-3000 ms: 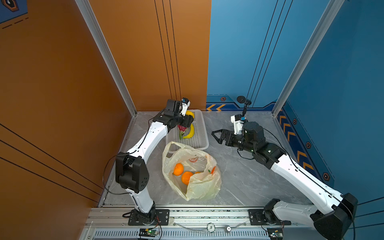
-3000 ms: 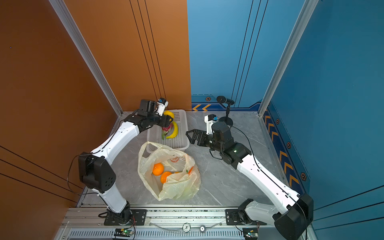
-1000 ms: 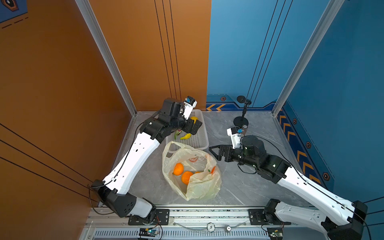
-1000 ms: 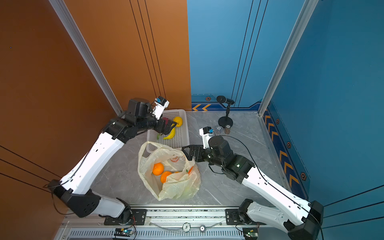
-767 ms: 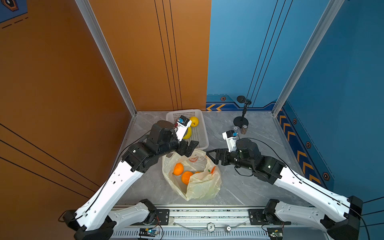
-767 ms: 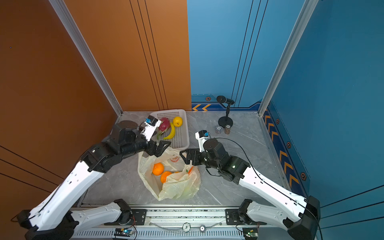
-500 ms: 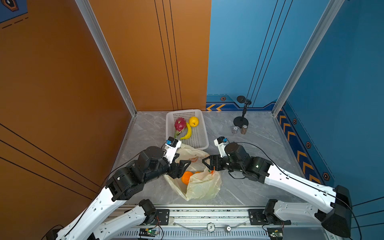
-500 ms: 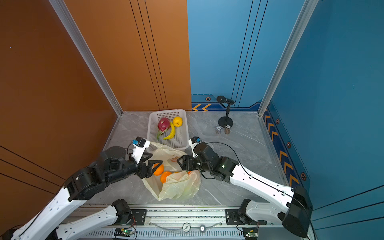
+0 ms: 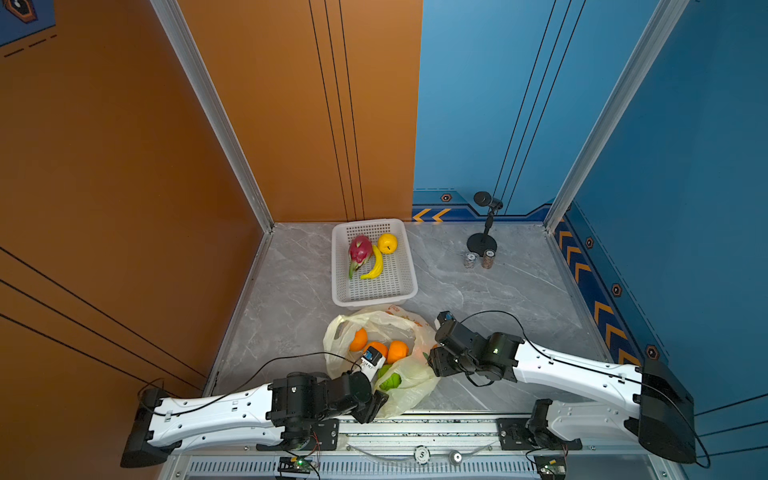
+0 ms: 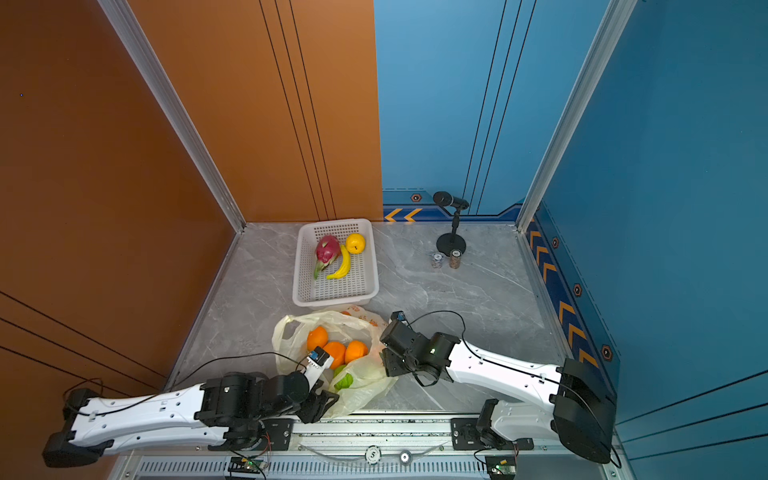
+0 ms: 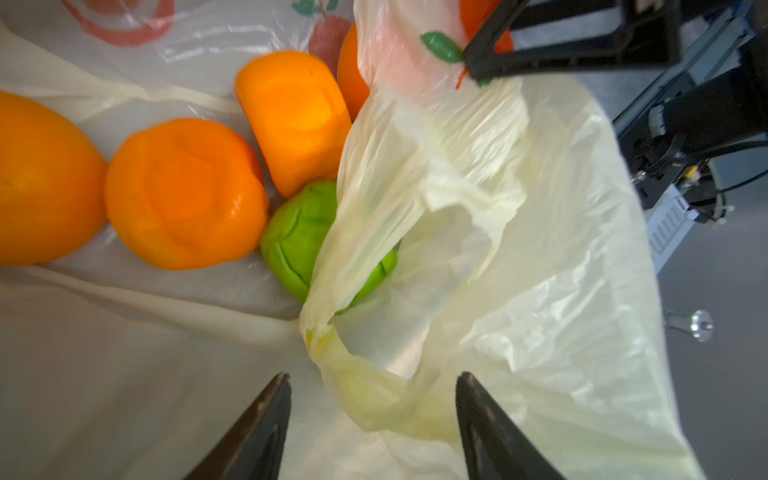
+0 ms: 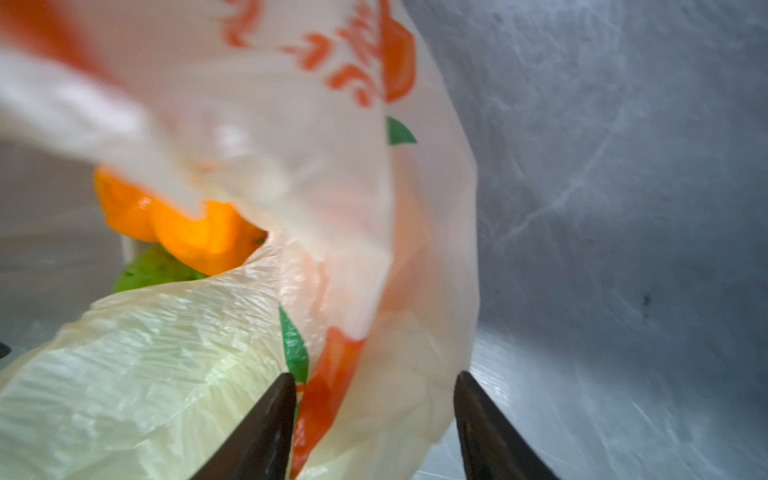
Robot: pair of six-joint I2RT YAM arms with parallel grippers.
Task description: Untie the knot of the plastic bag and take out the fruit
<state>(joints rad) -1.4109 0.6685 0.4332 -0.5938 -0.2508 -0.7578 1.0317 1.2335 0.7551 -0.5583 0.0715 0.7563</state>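
Lettering (image 12: pixel 353 79) on plastic bag (image 9: pixel 411 388) — unreadable; rail disc (image 9: pixel 421 454) reads "5".

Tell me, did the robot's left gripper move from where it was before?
Yes. The left gripper was over the white basket before; now, in a top view, it is on the basket's near side, at the plastic bag.
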